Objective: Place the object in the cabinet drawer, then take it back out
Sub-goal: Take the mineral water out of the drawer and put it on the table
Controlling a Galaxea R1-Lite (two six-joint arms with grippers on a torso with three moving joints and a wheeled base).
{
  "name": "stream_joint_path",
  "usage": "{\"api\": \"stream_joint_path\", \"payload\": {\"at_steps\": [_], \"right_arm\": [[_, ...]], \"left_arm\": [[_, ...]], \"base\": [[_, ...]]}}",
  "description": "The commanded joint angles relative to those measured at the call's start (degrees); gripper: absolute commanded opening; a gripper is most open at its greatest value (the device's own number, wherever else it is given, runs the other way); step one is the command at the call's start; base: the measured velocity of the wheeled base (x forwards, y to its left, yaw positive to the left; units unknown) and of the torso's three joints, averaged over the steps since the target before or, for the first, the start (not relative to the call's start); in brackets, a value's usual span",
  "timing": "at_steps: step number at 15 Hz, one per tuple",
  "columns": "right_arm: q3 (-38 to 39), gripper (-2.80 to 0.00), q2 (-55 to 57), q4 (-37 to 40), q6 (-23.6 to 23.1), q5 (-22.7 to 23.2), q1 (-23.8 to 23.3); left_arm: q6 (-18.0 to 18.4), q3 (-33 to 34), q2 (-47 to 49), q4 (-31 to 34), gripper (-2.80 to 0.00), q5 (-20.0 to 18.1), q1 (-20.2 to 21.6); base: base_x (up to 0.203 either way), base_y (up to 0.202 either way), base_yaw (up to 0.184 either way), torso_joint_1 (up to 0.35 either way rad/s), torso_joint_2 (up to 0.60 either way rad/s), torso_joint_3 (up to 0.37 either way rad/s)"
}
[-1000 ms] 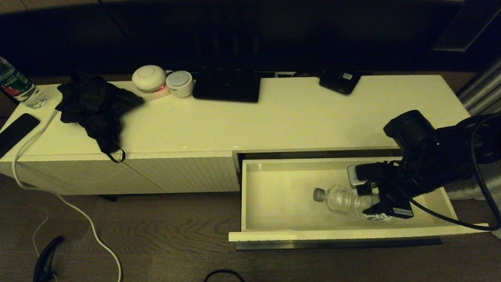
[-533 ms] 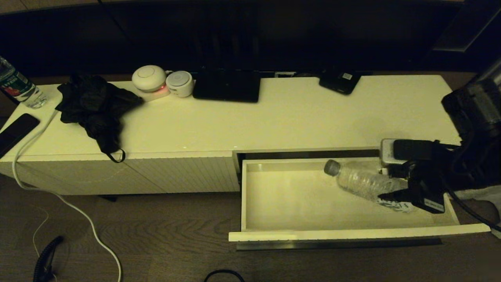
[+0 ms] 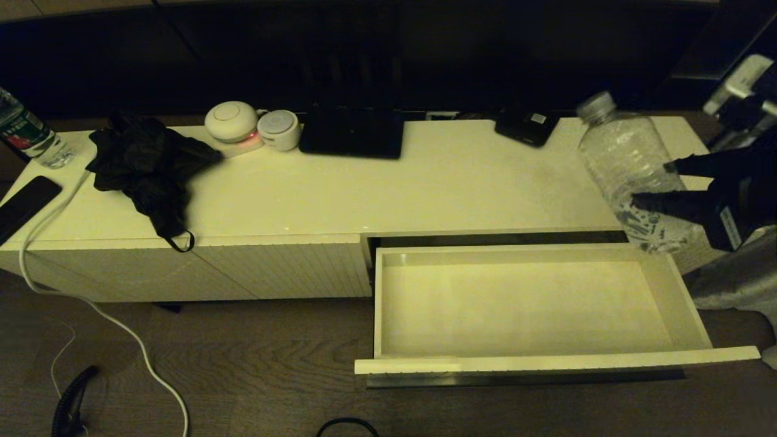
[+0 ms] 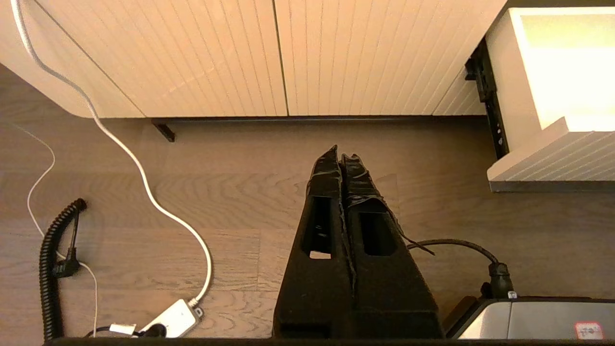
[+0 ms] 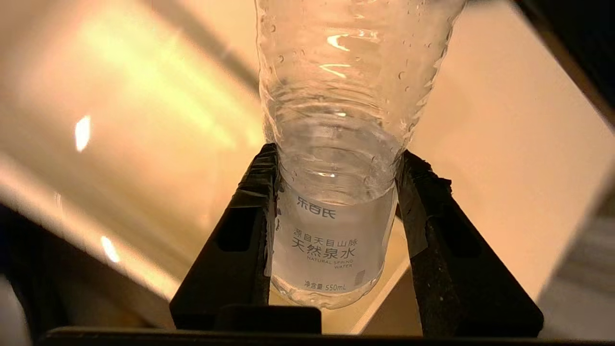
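The clear water bottle (image 3: pixel 628 167) with a grey cap hangs in the air above the right end of the cabinet (image 3: pixel 388 188), cap tilted up and away. My right gripper (image 3: pixel 658 184) is shut on its lower body, at the pale label (image 5: pixel 326 245), with a finger on each side. The cabinet drawer (image 3: pixel 522 358) is pulled fully out below and has nothing inside it. My left gripper (image 4: pixel 340 156) is parked low over the wooden floor in front of the ribbed panels, its fingers pressed together and holding nothing.
On the cabinet top lie a black cloth (image 3: pixel 149 164), two round white devices (image 3: pixel 252 124), a dark flat box (image 3: pixel 352 133) and a small dark device (image 3: pixel 527 126). A green-and-red labelled bottle (image 3: pixel 24 133) and a phone (image 3: pixel 24 203) sit at the far left. Cables run across the floor.
My right gripper has lifted the bottle out of the drawer, up and to the right, to above the cabinet's right end. The drawer now holds nothing. The left arm has not moved.
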Motion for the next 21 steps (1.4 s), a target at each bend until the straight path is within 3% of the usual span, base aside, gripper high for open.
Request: {"api": "stream_joint_path", "payload": {"at_steps": [1, 6, 10, 14, 19, 21], "right_arm": [[-1.5, -2.80, -0.1, -3.0, 10.5, -4.7, 0.1], [3.9, -2.80, 7.5, -24.6, 21.1, -21.1, 2.8], [8.2, -2.80, 17.3, -48.7, 22.0, -32.3, 3.9], [9.1, -2.80, 27.7, -67.8, 21.7, -43.6, 4.8], [7.7, -2.80, 36.1, -85.4, 21.6, -45.9, 4.3], [6.4, -2.80, 39.3, -89.0, 21.6, -46.2, 4.1]], "left_arm": [[0.0, 0.1, -0.1, 0.0, -2.80, 0.0, 0.0], [0.0, 0.0, -0.1, 0.0, -2.80, 0.0, 0.0], [0.0, 0.0, -0.1, 0.0, -2.80, 0.0, 0.0], [0.0, 0.0, -0.1, 0.0, -2.80, 0.0, 0.0], [0.0, 0.0, -0.1, 0.0, -2.80, 0.0, 0.0], [0.0, 0.0, -0.1, -0.1, -2.80, 0.0, 0.0]], "base": [[0.000, 0.000, 0.000, 0.000, 0.00, 0.000], [0.000, 0.000, 0.000, 0.000, 0.00, 0.000], [0.000, 0.000, 0.000, 0.000, 0.00, 0.000], [0.000, 0.000, 0.000, 0.000, 0.00, 0.000], [0.000, 0.000, 0.000, 0.000, 0.00, 0.000], [0.000, 0.000, 0.000, 0.000, 0.00, 0.000]]}}
